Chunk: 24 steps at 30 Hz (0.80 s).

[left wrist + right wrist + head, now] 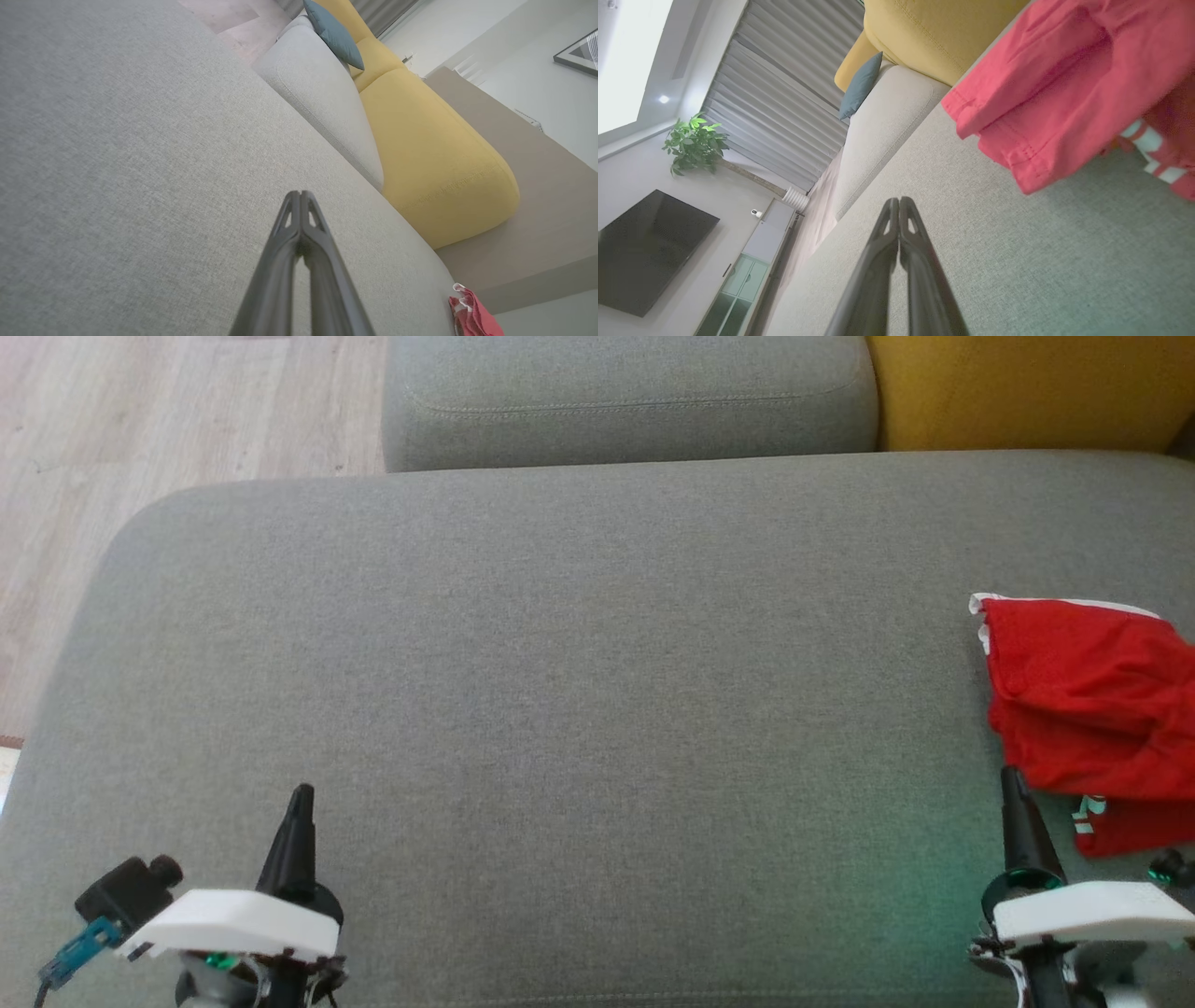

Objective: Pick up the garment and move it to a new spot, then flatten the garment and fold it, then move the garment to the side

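A: Nearest, down low: left gripper (301, 795) and right gripper (1010, 775); both pinched shut, fingers (273, 270) pressed together, nothing held.

B: Why so far apart?

A: Likely to keep the big middle of the grey seat (560, 663) free; good room there for laying cloth flat.

B: And the red garment (1083, 709)?

A: Way over at the right edge of the seat, bunched in soft layers; partly cut off by the picture edge; just beside the right gripper, not gripped.

B: Folded or only crumpled?

A: Hard to tell; maybe folded over 1 or 2 times, with a bit of striped trim (1086, 814) peeking out at the near side.

B: Why there?

A: Maybe set to the side, maybe waiting to be picked up; cannot say which from this.

B: Count time?

A: 2 grippers; 4 dark fingers; 1 garment; 1 grey seat; 1 grey back cushion (625, 401); 1 yellow cushion (1027, 383); 1 blue pillow (334, 32) far off.
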{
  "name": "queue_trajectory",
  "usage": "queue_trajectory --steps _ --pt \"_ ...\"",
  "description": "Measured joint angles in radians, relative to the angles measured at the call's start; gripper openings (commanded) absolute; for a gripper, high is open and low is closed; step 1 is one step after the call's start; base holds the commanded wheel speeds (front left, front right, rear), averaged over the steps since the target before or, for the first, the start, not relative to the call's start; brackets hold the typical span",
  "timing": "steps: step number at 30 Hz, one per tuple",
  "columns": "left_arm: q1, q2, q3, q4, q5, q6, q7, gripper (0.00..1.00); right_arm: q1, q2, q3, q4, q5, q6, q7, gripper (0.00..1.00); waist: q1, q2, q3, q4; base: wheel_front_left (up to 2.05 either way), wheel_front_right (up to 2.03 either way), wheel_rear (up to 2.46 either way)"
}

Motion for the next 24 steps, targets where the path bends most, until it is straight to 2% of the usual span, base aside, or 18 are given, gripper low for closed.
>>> queue_trajectory --steps 24 --pt "-0.019 -0.015 0.063 0.019 -0.281 -0.027 0.063 0.00 -0.043 -0.001 -0.021 0.036 0.277 0.000 0.033 0.00 0.0000 0.0000 0.000 -0.010 0.00 0.00 0.00"
